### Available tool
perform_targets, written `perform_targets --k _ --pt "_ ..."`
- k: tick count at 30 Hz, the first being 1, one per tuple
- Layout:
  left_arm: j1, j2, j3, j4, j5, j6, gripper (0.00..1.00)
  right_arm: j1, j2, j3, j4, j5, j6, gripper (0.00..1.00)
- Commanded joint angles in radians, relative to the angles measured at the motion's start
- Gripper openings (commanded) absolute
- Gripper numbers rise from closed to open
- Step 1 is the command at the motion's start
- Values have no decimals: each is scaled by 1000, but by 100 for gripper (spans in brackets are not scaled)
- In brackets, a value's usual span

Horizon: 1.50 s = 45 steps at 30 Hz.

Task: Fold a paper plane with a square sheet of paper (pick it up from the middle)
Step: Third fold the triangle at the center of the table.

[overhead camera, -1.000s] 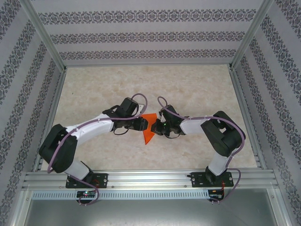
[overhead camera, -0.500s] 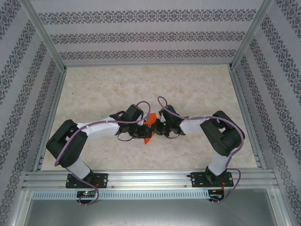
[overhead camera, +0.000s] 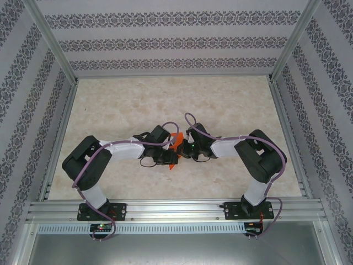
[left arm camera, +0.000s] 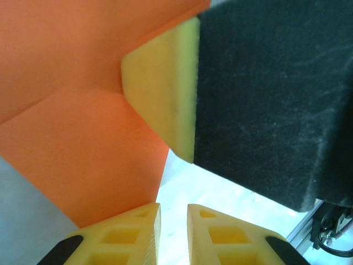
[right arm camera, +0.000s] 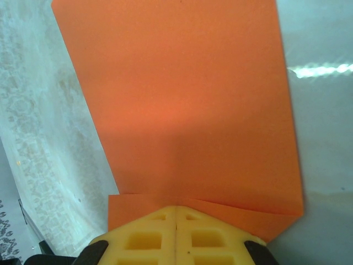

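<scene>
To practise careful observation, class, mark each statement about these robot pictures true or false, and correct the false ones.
1. The right gripper is shut on the orange paper. True.
2. The paper is a flat, uncreased sheet. False: it shows a crease and an overlapping folded layer.
3. The left gripper has a narrow gap between its fingertips. True.
4. The two grippers work at opposite edges of the table. False: they meet at the paper near the table's middle.
</scene>
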Motion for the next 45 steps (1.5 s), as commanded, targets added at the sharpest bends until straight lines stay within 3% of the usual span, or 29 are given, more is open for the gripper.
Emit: perform_targets --k 1,19,33,39,45 --pt "-14 3 -3 8 -57 7 21 2 41 -19 -60 46 8 4" --pt "-14 43 -64 19 -27 -9 20 1 48 5 -113 63 -18 5" --pt "-14 -87 -132 -81 -31 13 19 0 52 5 -126 79 -18 5" --pt "-14 -180 -84 -62 17 -20 21 4 52 6 -125 75 -17 5" --pt "-14 -130 -23 11 73 -71 22 6 57 10 -128 78 -15 5"
